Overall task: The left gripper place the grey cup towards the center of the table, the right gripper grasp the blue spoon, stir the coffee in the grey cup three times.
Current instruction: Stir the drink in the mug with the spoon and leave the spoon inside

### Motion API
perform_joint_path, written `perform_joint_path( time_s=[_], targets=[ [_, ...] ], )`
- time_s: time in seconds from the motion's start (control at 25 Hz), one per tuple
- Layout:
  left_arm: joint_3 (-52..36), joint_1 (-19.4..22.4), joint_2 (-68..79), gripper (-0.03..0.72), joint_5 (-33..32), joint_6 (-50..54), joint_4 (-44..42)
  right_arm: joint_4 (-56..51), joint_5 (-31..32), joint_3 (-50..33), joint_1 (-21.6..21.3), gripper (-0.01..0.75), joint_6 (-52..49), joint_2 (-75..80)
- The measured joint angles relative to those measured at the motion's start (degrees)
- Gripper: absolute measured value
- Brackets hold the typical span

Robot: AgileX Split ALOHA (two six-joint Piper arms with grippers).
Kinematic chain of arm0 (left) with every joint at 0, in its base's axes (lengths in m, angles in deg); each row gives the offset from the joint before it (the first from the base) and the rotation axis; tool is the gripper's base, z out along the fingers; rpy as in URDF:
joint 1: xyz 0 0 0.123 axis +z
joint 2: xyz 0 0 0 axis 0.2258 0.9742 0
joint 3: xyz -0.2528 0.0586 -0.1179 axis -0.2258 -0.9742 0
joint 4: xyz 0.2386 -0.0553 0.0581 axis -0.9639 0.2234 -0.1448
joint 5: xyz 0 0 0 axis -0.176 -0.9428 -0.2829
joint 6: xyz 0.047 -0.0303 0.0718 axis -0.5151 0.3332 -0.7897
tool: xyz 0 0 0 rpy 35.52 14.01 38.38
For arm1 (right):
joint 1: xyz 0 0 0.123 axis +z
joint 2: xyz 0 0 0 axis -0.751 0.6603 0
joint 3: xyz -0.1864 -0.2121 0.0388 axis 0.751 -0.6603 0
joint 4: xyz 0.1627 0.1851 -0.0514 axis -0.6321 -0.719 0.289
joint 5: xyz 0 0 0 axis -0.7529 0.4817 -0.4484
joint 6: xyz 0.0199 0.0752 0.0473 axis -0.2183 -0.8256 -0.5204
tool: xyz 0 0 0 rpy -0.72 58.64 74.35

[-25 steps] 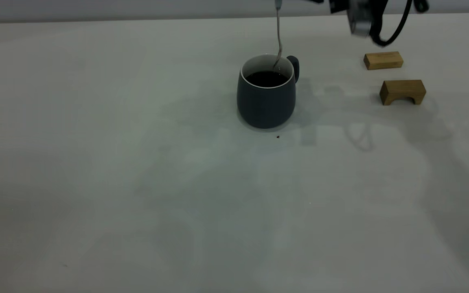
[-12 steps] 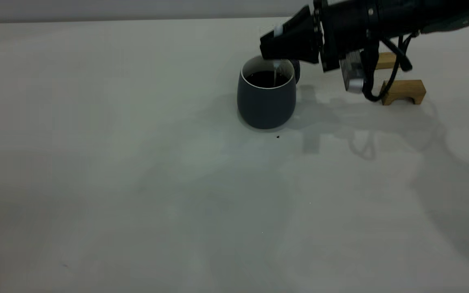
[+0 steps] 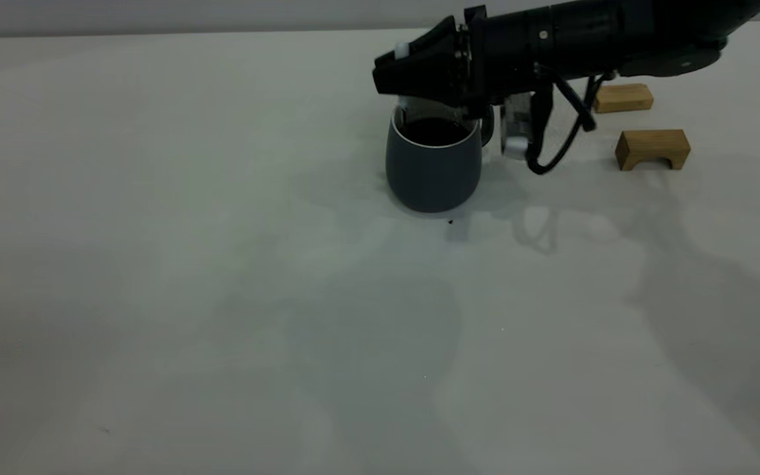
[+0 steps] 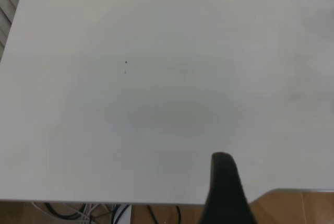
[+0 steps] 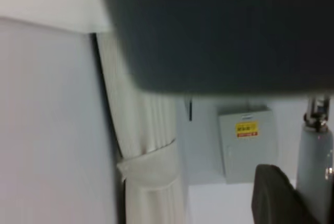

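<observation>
1. Slate-grey cup (image 3: 433, 168) stands upright on the worktop (image 3: 221, 264), toward its far edge and somewhat right of the middle; its placing looks done.
2. Coffee (image 3: 434, 130) shows dark and flat inside the pale rim.
3. Right tool (image 3: 386, 69) lies nearly level over the cup's mouth, tips pointing toward the worktop's left edge, closed on the pale handle end of the blue spoon (image 3: 402, 49).
4. Spoon's neck and bowl are hidden behind the tool body; cannot tell whether the bowl sits in the coffee.
5. Left tool (image 4: 225, 192) is off by a worktop edge, well apart from the cup; one dark finger shows, so cannot tell if it is wide or narrow.
6. Two tan wooden blocks (image 3: 652, 148) sit near the far right corner, apart from the cup.
7. Judgement: stirring is the step in hand; the count of turns cannot be read, so some may remain.
</observation>
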Motion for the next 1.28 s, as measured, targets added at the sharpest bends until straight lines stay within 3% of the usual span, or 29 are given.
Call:
perform_joint_path(
  time_s=[0.36,0.68,0.96,1.12,1.28],
  targets=[
    [0.0,0.0,0.0,0.585,0.0,0.0,0.0,0.0,-4.5,0.4,-1.3,0.118,-0.1,0.0],
    [0.0,0.0,0.0,0.585,0.0,0.0,0.0,13.6,-5.3,0.5,-5.0,0.118,-0.2,-2.5],
    [0.0,0.0,0.0,0.585,0.0,0.0,0.0,22.6,0.5,0.5,-6.0,0.118,-0.9,-3.1],
    [0.0,0.0,0.0,0.585,0.0,0.0,0.0,20.9,0.2,0.5,-5.3,0.118,-2.6,-3.1],
    [0.0,0.0,0.0,0.585,0.0,0.0,0.0,12.6,0.0,0.5,-3.8,0.118,-3.2,-2.9]
  ],
)
